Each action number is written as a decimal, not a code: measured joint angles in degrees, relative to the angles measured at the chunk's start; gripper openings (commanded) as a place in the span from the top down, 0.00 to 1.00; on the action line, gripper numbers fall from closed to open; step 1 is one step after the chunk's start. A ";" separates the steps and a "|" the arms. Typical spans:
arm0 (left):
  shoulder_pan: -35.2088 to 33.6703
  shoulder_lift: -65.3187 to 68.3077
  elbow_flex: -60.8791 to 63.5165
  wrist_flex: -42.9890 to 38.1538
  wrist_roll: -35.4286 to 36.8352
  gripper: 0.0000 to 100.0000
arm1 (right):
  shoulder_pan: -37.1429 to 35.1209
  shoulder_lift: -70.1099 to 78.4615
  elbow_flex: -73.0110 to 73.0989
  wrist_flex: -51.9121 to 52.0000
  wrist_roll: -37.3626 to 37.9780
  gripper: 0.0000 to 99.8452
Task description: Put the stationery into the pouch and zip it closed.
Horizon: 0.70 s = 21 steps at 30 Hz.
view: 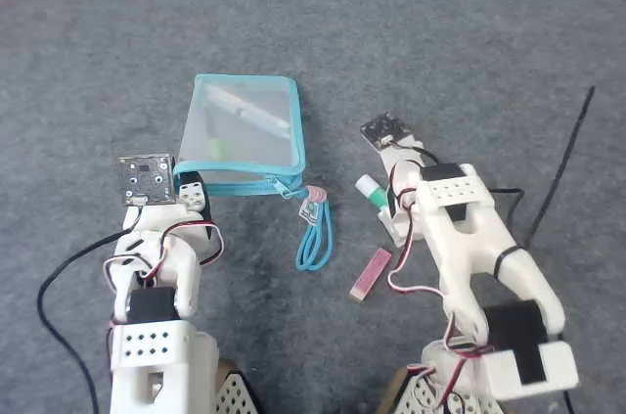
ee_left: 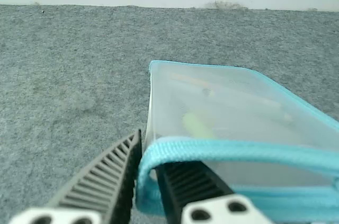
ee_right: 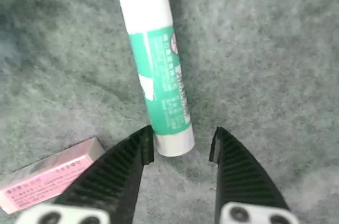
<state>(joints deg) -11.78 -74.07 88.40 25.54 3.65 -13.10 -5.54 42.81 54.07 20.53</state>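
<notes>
While left gripper (ee_left: 148, 163) pinches pouch (ee_left: 228, 113) rim, white pen (view: 249, 113), green item (view: 213, 148) inside; right gripper (ee_right: 183, 135) spread around glue stick (ee_right: 156, 60) end.

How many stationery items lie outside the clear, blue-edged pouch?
2: a green-and-white plastic glue stick at the tips of the right end effector, and a flat pink rectangular eraser just beside it, nearer the arms' bases. The arm could hide more.

White plastic left arm (view: 156, 282) and right arm (view: 469, 228), black servo blocks (view: 514, 336), red, white and black cables (view: 41, 301) looped alongside. Left hand (ee_left: 149, 152) and right hand (ee_right: 183, 138) carry black ribbed fingers (ee_right: 119, 171).
</notes>
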 measured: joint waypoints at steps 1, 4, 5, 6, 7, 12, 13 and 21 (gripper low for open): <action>0.00 0.00 0.00 0.00 0.00 0.99 | 0.00 1.05 0.00 0.00 0.00 0.83; 0.00 0.00 0.00 0.00 0.00 0.99 | 0.00 3.43 -0.53 -0.09 0.00 0.86; 0.00 0.00 0.00 0.00 0.00 0.99 | 0.00 3.69 -0.79 -0.09 0.00 0.88; 0.00 0.00 0.00 0.00 0.00 0.99 | 0.35 3.69 -0.97 -0.09 0.00 0.90; 0.00 0.00 0.00 0.00 0.00 0.99 | 0.44 3.69 -0.97 -0.26 0.00 0.92; 0.00 0.00 0.00 0.00 0.00 0.99 | 0.53 3.69 -1.23 -0.35 0.00 0.99; 0.00 0.00 0.00 0.00 0.00 0.99 | 0.53 3.69 -1.23 -0.35 0.00 0.99; 0.00 0.00 0.00 0.00 0.00 0.99 | 2.55 -5.54 -1.05 8.62 0.00 0.99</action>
<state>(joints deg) -11.78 -74.07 88.40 25.54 3.65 -10.55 -11.08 41.76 62.68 20.53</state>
